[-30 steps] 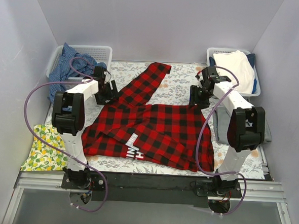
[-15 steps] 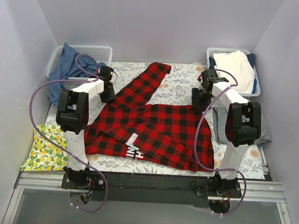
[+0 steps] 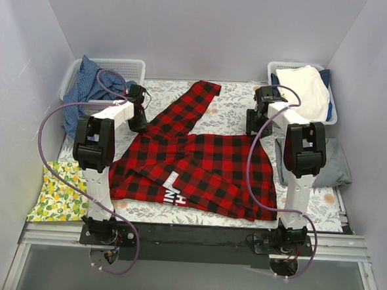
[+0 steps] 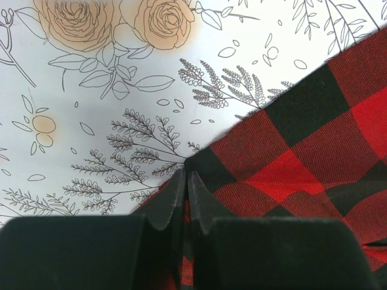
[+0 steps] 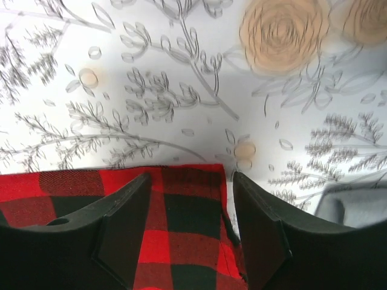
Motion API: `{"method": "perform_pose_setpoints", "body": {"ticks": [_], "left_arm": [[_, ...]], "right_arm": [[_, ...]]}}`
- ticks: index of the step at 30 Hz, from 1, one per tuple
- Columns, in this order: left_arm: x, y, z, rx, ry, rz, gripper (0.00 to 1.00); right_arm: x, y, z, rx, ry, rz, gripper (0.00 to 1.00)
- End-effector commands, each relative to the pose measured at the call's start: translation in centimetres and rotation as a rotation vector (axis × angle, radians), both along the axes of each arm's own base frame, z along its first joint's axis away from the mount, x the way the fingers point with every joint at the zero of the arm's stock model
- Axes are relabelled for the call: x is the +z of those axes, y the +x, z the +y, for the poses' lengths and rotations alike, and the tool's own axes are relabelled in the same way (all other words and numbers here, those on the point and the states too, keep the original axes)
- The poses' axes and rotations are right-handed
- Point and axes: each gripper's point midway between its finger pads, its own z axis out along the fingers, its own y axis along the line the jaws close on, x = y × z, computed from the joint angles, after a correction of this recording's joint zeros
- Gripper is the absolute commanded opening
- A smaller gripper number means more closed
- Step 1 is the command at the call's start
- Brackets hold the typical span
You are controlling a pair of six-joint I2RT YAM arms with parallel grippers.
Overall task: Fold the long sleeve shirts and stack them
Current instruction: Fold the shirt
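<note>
The red-and-black plaid shirt (image 3: 199, 165) lies spread on the table, one sleeve reaching toward the back and white lettering near its front edge. My left gripper (image 3: 140, 121) sits at its back left edge. In the left wrist view the fingers (image 4: 185, 175) are shut, with a fold of the plaid cloth (image 4: 314, 139) pinched between them. My right gripper (image 3: 254, 126) hangs over the shirt's back right corner. In the right wrist view it (image 5: 190, 178) is open, its fingers on either side of that plaid corner (image 5: 187, 211). A grey shirt (image 3: 337, 165) lies at the right, partly behind the right arm.
A white basket (image 3: 129, 63) at the back left holds blue cloth (image 3: 85, 92). Another basket (image 3: 277, 66) at the back right holds white and navy cloth (image 3: 309, 86). A lemon-print cloth (image 3: 59, 193) lies at the front left. A floral cover (image 3: 232, 111) lies over the table.
The left gripper has closed on the plaid shirt's edge. The right arm has swung in and back, bringing its open gripper over the shirt's back right corner.
</note>
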Motion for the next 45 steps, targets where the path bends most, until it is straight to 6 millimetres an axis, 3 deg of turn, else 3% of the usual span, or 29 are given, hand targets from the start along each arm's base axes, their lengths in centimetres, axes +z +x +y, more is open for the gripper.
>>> {"method": "perform_pose_setpoints", "body": {"ticks": [1, 3, 4, 6, 7, 12, 20, 24, 28, 30, 31, 33, 38, 45], "left_arm": [[-1.9, -1.0, -0.2, -0.015, -0.003, 0.080, 0.00], [-1.4, -0.6, -0.4, -0.019, -0.009, 0.069, 0.00], [-1.1, -0.4, -0.4, -0.019, -0.011, 0.063, 0.00], [-0.5, 0.0, -0.5, -0.021, -0.017, 0.051, 0.00], [0.1, 0.6, -0.7, -0.019, -0.022, 0.034, 0.00], [2.6, 2.2, -1.0, -0.004, -0.046, -0.036, 0.00], [9.4, 5.0, -1.0, 0.012, -0.053, -0.207, 0.00], [12.8, 5.3, -1.1, 0.010, -0.064, -0.282, 0.00], [14.4, 4.7, -0.7, 0.030, -0.058, -0.315, 0.00], [14.3, 3.9, -0.3, 0.046, -0.050, -0.313, 0.00], [15.3, 3.7, 0.1, 0.063, -0.046, -0.347, 0.00], [14.6, 2.7, 0.4, 0.076, -0.040, -0.338, 0.00], [14.9, 1.7, 1.6, 0.125, -0.035, -0.350, 0.00], [13.9, 1.0, 2.1, 0.149, -0.031, -0.324, 0.00]], "right_arm": [[-1.0, 2.3, 0.0, -0.001, -0.009, -0.040, 0.63], [-0.9, 2.6, 0.3, 0.003, 0.001, -0.044, 0.50], [-0.9, 2.7, 0.4, 0.005, 0.008, -0.044, 0.33], [-0.3, 2.8, 0.4, 0.007, 0.014, -0.057, 0.16], [0.1, 2.9, 0.3, 0.004, 0.009, -0.067, 0.02], [2.9, 2.6, -0.1, -0.005, 0.001, -0.121, 0.01], [6.0, 2.5, -0.4, -0.008, 0.001, -0.186, 0.01], [7.0, 2.5, 0.1, 0.013, 0.025, -0.203, 0.01], [7.1, 2.2, 0.4, 0.026, 0.041, -0.200, 0.01], [7.3, 2.1, 0.5, 0.028, 0.049, -0.203, 0.01], [7.5, 2.0, 0.5, 0.030, 0.050, -0.206, 0.01], [7.8, 1.7, 0.4, 0.028, 0.050, -0.214, 0.01], [8.6, 1.1, 0.5, 0.033, 0.068, -0.236, 0.01], [9.7, -1.3, 2.6, 0.099, 0.191, -0.227, 0.01]]}}
